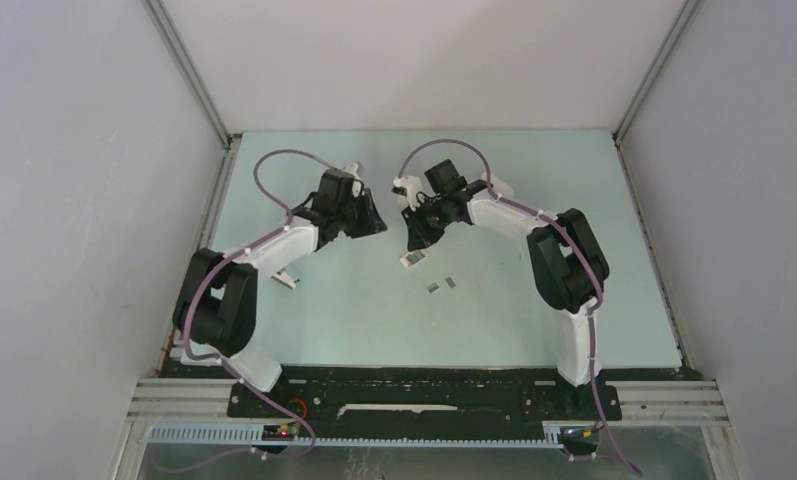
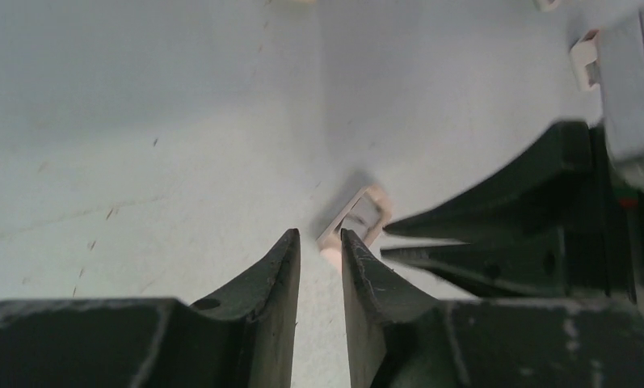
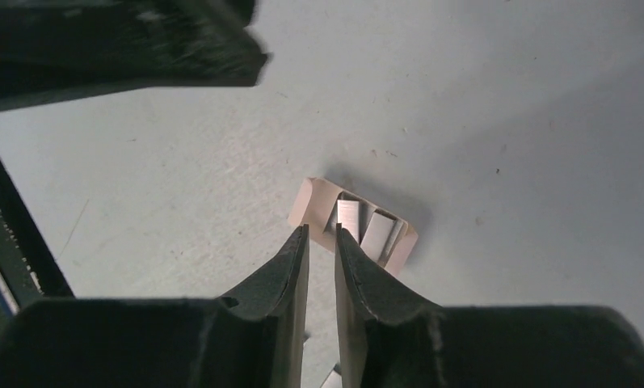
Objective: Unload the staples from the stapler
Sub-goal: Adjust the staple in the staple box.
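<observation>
1. The left gripper point(image 2: 320, 242) hangs low over the pale green table point(image 1: 374, 320). Its jaws are parted by a narrow slit, with bare table showing through and nothing clasped between them.
2. The right gripper point(image 3: 322, 240) is set the same way: a thin gap between the jaws and nothing in its hold.
3. A small open box point(image 3: 314, 206) lies flat on the table just beyond the right gripper's tips. It is close to them, but not between them.
4. Inside that box sit the staples point(image 3: 349, 218), short silvery strips lying side by side in its open end.
5. In the left wrist view the same box lies just past the left gripper's tips, and the right gripper's dark fingers point(image 2: 504, 214) reach in from the right towards it.
6. From above, the two grippers meet at the middle of the table, left one to the left. The box lies on their near side.
7. Two loose strips point(image 1: 434, 287) rest on the table a little nearer and to the right of the box, apart from both grippers.
8. I cannot tell which object is the stapler.
</observation>
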